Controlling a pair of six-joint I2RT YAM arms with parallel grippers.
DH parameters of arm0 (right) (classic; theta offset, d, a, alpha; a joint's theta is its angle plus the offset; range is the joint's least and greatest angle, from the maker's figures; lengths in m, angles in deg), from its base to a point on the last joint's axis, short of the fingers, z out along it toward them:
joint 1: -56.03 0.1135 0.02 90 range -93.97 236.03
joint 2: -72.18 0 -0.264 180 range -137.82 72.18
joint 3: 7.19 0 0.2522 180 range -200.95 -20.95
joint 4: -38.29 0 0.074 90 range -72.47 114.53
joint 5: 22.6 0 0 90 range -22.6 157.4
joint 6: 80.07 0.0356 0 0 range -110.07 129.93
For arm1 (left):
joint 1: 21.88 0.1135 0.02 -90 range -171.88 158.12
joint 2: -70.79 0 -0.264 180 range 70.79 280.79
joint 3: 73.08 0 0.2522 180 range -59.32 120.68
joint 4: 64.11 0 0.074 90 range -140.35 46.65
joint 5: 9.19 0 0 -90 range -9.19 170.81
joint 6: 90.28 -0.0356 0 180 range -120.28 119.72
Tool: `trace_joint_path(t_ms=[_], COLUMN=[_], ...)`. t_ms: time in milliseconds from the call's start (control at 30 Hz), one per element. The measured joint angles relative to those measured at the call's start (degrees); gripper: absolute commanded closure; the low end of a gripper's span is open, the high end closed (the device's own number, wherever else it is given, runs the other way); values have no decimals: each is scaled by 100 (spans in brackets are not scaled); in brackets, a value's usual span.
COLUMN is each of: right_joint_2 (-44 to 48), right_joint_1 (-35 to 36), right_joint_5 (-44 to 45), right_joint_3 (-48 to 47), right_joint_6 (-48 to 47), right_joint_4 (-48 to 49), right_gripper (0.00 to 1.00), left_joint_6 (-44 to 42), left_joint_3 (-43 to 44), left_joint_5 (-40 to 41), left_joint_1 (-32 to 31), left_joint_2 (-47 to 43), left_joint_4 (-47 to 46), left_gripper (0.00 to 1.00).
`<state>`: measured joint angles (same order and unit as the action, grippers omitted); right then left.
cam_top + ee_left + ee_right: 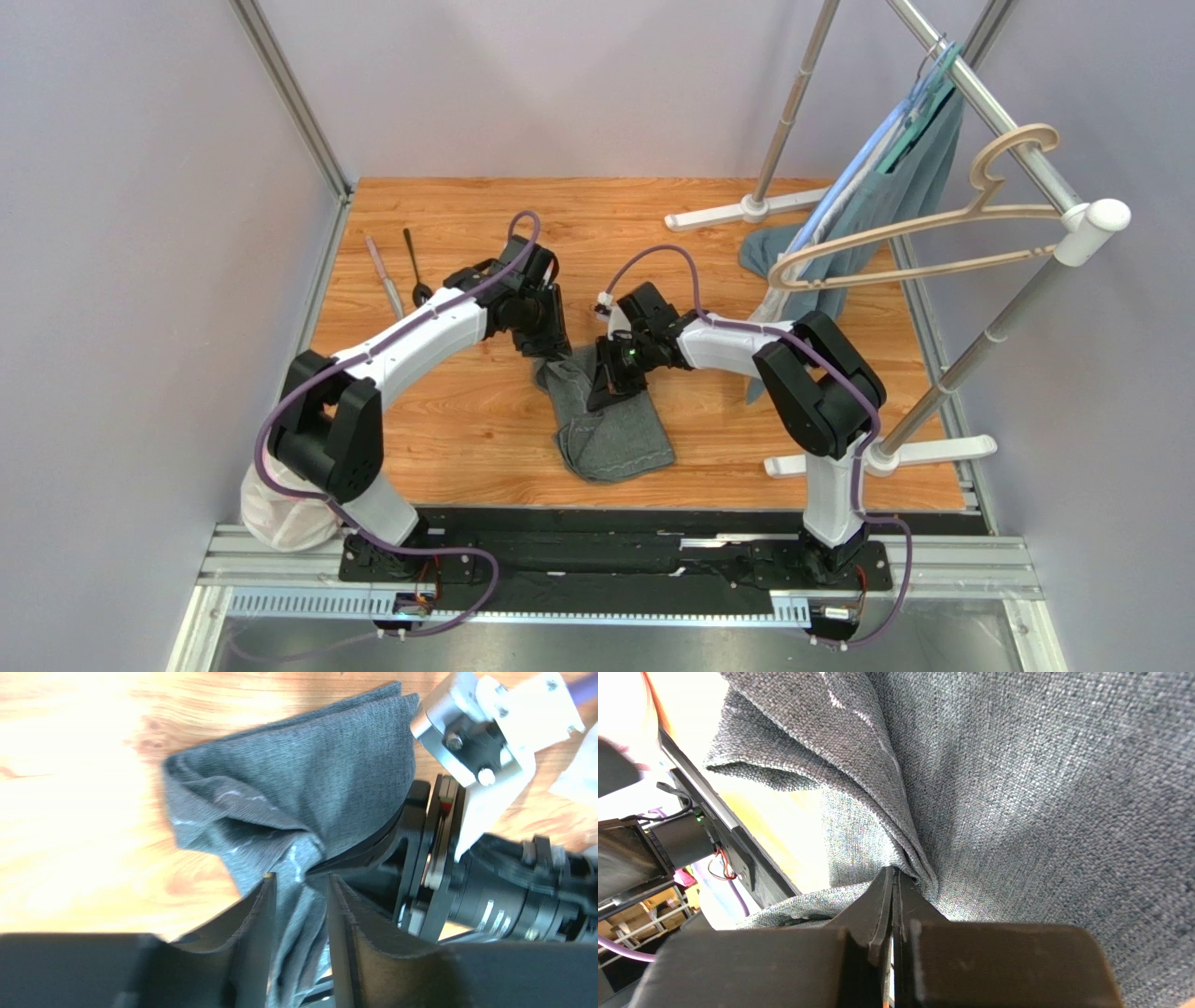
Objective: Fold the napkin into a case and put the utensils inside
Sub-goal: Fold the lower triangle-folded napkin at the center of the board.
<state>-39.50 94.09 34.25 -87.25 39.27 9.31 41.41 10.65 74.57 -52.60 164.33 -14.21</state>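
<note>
The right jaws are clenched on a ridge of the napkin [1032, 798], pinching where two layers run together, most likely to keep that fold from slipping. The left jaws stand parted and empty above the same cloth. Nothing there looks squeezed, but they are closing. Both sets meet almost tip to tip over the cloth's far end, which lies on the counter [463, 420].

Below them the napkin lies rumpled near the counter's middle, its lower part spread toward the near edge. It is bunched and uneven, not yet a flat narrow case, so I judge the folding to be only partly done.

The knife [383, 276] and spoon [415, 263] lie side by side by the far left corner, well apart from the cloth, probably parked clear until a pocket exists.

Bare wood lies left of the napkin and between it and the near edge, so there is room to lay it out. The right side is tighter. The rack [898, 455] plants its feet along the right edge, a garment [898, 182] hangs from it, and the right arm [807, 371] bends just beside them.
</note>
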Motion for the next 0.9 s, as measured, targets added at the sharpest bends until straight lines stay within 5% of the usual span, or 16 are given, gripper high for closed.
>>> trace_joint_path(t_ms=[133,400,900], right_joint_2=[0,0,0], right_joint_1=[-13,-37,-20], right_joint_5=[-44,-90,-404], right_joint_3=[0,0,-94], right_joint_6=[-68,-138,-232], right_joint_4=[4,9,-120], right_gripper=[100,100,99], left_joint_6=[-337,-295,170], left_joint_3=[-107,-629,-608], left_joint_5=[20,-529,-321], left_joint_1=[4,-7,-7], left_joint_2=[-291,184,1036], left_joint_4=[129,-302,-769], left_gripper=[80,90,94])
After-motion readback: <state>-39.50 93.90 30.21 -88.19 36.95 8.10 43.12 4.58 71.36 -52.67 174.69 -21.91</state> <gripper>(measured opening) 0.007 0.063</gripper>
